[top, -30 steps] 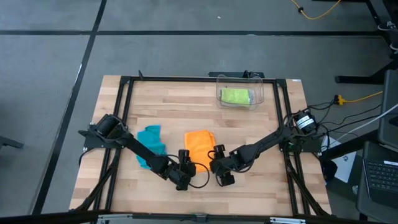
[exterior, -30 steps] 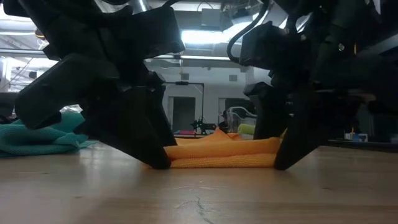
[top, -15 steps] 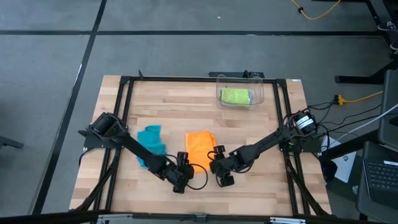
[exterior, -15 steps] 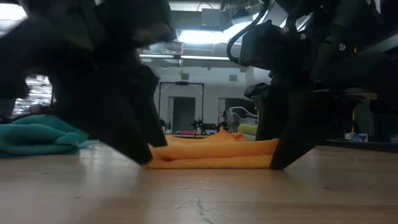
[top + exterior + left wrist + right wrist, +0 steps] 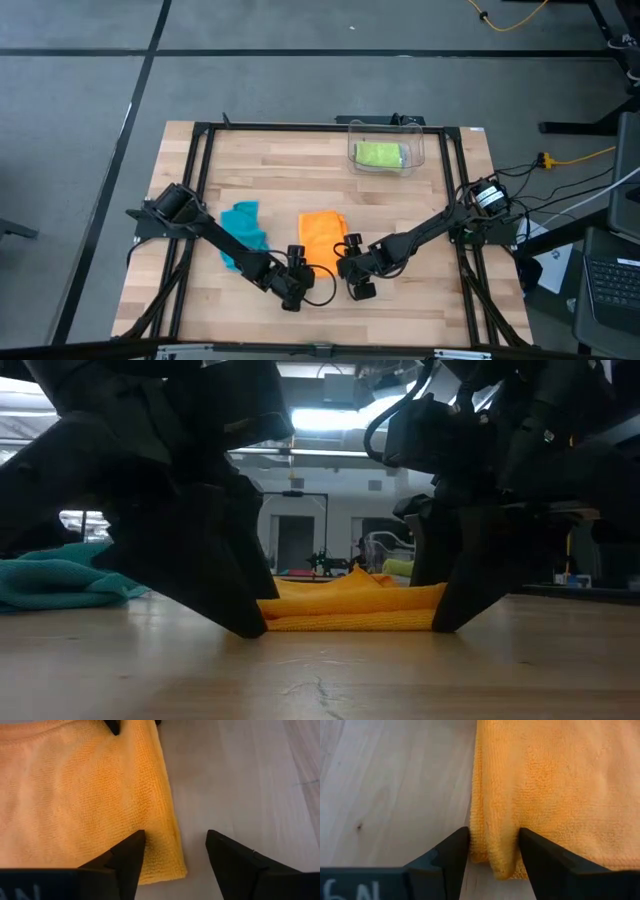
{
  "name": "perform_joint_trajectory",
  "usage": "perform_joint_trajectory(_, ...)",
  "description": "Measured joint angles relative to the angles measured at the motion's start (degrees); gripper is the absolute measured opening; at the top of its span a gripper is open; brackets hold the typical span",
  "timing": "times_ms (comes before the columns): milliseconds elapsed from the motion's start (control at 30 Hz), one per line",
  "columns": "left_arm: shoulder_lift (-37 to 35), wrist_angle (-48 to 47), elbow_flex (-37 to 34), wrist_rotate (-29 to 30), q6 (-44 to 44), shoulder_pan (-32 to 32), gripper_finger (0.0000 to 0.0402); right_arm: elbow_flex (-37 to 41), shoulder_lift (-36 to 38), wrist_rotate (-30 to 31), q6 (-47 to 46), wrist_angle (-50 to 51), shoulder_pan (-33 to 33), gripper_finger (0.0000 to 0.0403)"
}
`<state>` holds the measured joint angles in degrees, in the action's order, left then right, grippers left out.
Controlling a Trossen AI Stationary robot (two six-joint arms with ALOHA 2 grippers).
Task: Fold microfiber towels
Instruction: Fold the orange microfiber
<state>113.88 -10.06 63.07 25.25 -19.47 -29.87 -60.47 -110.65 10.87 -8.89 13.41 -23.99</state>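
So the wooden counter (image 5: 250, 170) was the biggest thing in the shot, with a black frame round its edge and both arms reaching in from the sides toward the near middle. That made sense, since the orange towel (image 5: 321, 238) lay there, already doubled into a narrow rectangle, and each arm had gone to one near corner of it.

The left tool (image 5: 295, 287) sat at the near left corner with its fingers spread. In its wrist view one finger (image 5: 131, 855) was over the cloth and the other on bare wood, straddling the edge, nothing pinched yet.

The right tool (image 5: 354, 276) was at the other near corner. Its wrist view showed the fingers (image 5: 454, 852) still open around a bunched-up fold of orange, so I wouldn't call that a grip on the corner yet. My guess is they were setting up to lift the near edge together for another fold.

The teal towel (image 5: 243, 232) was crumpled just left of the orange one, waiting its turn I reckon. The clear bin (image 5: 386, 147) stood at the far edge with the green towel (image 5: 379, 154) folded inside, looks like the done pile.

Count: two arms, one bin, three towels visible. No grey one that I could spot.
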Motion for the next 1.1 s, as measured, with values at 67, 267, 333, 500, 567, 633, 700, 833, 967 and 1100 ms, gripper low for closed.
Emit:
perform_joint_trajectory(67, 0.0, -0.1, 0.0, 0.2, 0.0, 0.0, 0.0195, 0.0, 0.0, 0.0, -0.1, 0.0, 0.0, 0.0183)
perform_joint_trajectory(267, 0.1, -0.6, 0.0, 1.8, 0.1, 0.0, 0.0142, 0.0, 0.0, -0.2, -0.1, 0.0, 0.0, 0.016)
perform_joint_trajectory(333, 0.1, -0.7, 0.0, 2.1, 0.1, 0.1, 0.0124, 0.0, 0.0, -0.3, -0.1, 0.0, 0.0, 0.0149)
perform_joint_trajectory(500, 0.1, -1.0, -0.1, 2.7, 0.1, 0.1, 0.0079, 0.0, -0.1, -0.3, 0.0, -0.1, 0.0, 0.0117)
perform_joint_trajectory(567, 0.1, -1.1, -0.1, 2.7, 0.1, 0.1, 0.0059, 0.0, -0.1, -0.3, -0.1, -0.1, 0.0, 0.0103)
perform_joint_trajectory(633, 0.1, -1.1, -0.1, 2.9, 0.1, 0.1, 0.0038, 0.0, -0.1, -0.3, -0.1, -0.1, 0.0, 0.0089)
perform_joint_trajectory(700, 0.2, -1.3, -0.1, 3.1, 0.1, 0.1, 0.0016, 0.0, -0.1, -0.2, -0.1, -0.1, 0.0, 0.0074)
perform_joint_trajectory(833, 0.1, -1.4, -0.2, 3.1, -1.5, 0.1, 0.0004, 0.0, -0.1, 0.3, -0.1, -0.1, 0.0, 0.0036)
perform_joint_trajectory(967, -0.4, -1.4, -0.2, 2.7, -2.4, -0.1, 0.0002, -0.5, -0.1, 0.5, -0.8, 0.3, -0.3, 0.0011)
perform_joint_trajectory(1100, -1.9, -1.7, -0.5, 2.5, -2.8, -0.9, 0.0, -3.2, -0.5, 0.9, -1.8, 1.9, -1.5, 0.0012)
